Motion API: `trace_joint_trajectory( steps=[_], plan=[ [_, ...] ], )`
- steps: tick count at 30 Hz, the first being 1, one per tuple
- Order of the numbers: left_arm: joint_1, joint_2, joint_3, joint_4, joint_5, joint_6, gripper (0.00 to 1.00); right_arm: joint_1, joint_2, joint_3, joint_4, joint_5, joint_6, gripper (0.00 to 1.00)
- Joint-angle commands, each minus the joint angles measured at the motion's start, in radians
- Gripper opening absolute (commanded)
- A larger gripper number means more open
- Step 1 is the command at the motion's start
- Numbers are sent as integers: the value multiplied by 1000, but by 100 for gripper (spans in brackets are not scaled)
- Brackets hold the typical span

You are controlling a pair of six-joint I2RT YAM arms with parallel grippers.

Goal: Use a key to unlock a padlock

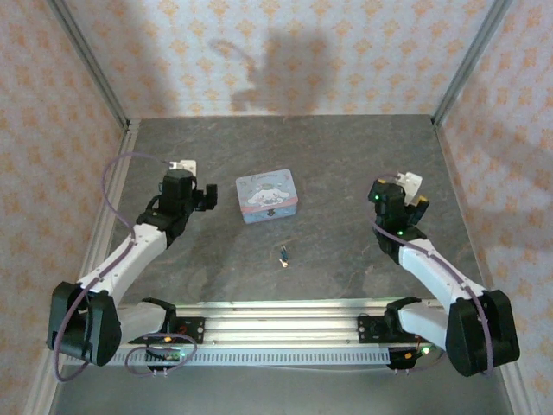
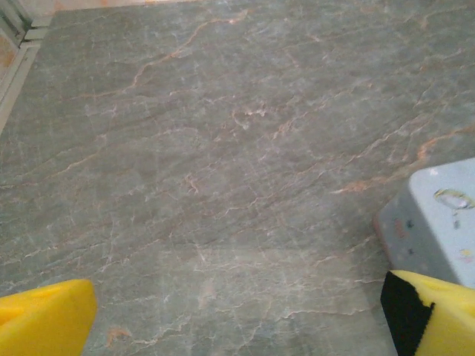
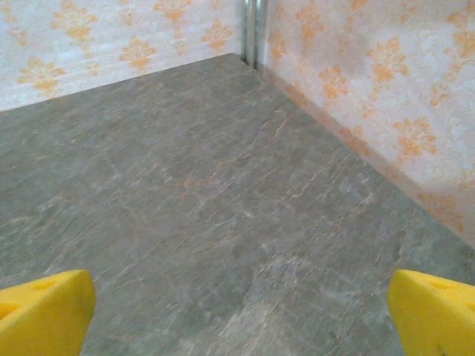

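Both pairs of jaws wide apart, empty; tiny dark padlock (image 1: 283,254) near cartoon tin (image 1: 267,195).

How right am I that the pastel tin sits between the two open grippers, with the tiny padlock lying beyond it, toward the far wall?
Not quite: the top external view shows the padlock on the near side of the tin, toward the arm bases, not beyond it. The rest holds: the tin sits between the left gripper and the right gripper, both open.
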Motion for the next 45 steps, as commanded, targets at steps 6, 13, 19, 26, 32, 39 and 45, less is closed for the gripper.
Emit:
trace_joint_trajectory(
  steps=[6,13,19,26,32,39,45],
  plan=[
    [23,-13,-280,577,-144,61,100,-32,50,-164,441,-8,-53,100],
    [69,-7,-367,767,-85,81,100,-60,177,-196,707,-65,-152,100],
    [153,41,-331,744,-20,60,100,-68,173,-177,585,-76,-176,100],
    [161,61,-329,693,24,53,100,-76,290,-218,699,-94,-164,100],
    [164,73,-393,763,-12,35,100,-97,358,-222,763,-167,-170,100],
    [165,286,-344,892,26,56,100,-161,421,-196,755,-215,-104,100],
    [160,329,-290,836,27,69,100,-170,426,-148,664,-235,-102,99]
  ],
)
